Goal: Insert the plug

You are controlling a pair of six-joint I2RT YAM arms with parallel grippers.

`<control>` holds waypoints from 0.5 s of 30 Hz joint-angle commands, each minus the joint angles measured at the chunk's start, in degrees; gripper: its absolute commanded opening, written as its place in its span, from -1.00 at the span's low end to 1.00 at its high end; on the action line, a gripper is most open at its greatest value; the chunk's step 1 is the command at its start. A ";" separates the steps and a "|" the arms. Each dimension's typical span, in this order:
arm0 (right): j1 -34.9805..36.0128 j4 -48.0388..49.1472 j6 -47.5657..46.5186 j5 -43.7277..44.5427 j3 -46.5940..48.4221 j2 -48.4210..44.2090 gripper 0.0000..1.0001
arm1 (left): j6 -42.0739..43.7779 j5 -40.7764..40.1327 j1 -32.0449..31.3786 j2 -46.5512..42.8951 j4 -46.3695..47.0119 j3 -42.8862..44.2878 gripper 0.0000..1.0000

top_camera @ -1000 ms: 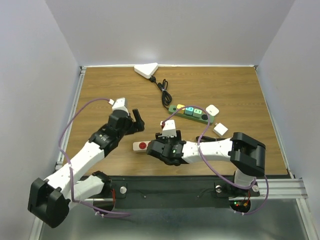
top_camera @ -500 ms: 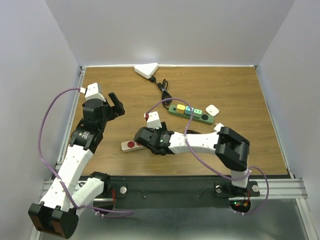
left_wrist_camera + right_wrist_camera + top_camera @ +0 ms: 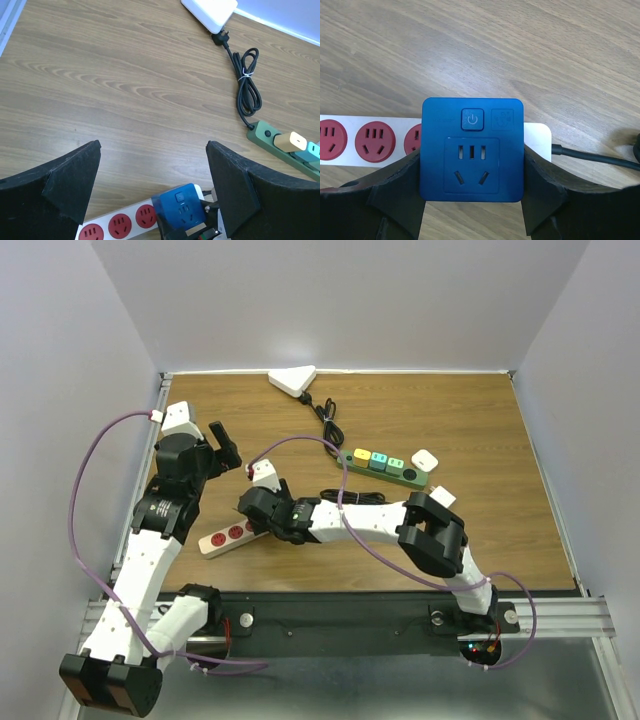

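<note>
Front-left on the bench (image 3: 480, 430) lies the socket strip (image 3: 228, 537), plug (image 3: 472, 150) over its right end; another strip (image 3: 382, 466) right of centre, triangular box (image 3: 292, 381) behind.

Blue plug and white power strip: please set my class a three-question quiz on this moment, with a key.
1. Fill the gap: the blue plug is gripped by the ___ gripper.
2. True or false: the left gripper is shut on the white power strip.
3. Which colour are the white power strip's sockets? A green, B red, C yellow.
Key: 1 right: the right gripper pinches the plug by its sides. 2 false: the left gripper is open, holding nothing. 3 B.
</note>
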 commanded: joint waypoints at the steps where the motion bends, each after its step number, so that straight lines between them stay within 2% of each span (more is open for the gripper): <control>1: 1.59 1.77 1.56 -9.40 -1.93 0.33 -0.99 | 2.08 0.38 0.81 -0.30 0.25 3.07 0.97; 4: 1.07 1.68 0.94 -6.94 -4.04 -3.44 -0.74 | 2.26 0.47 0.98 -0.30 0.33 3.07 0.97; 6: 0.89 1.77 -0.37 -4.92 -5.18 -6.77 -0.26 | 2.35 0.64 1.07 -0.13 0.42 3.16 0.97; 10: 0.89 1.77 -1.78 -1.75 -5.98 -10.91 0.06 | 2.44 0.73 1.16 0.22 0.33 3.07 0.97; 11: 0.80 1.68 -2.57 -1.40 -5.98 -12.49 0.24 | 2.35 0.91 1.16 0.40 0.42 2.99 0.97; 13: 0.80 1.77 -3.19 -0.17 -5.80 -14.00 0.41 | 2.44 0.99 1.25 0.49 0.60 2.90 0.97; 14: 0.80 1.86 -3.97 0.10 -5.46 -15.22 0.67 | 2.44 1.08 1.25 0.66 0.68 2.81 0.97; 15: 0.80 1.77 -4.24 0.97 -5.45 -15.84 0.75 | 2.52 1.08 1.25 0.75 0.86 2.81 0.97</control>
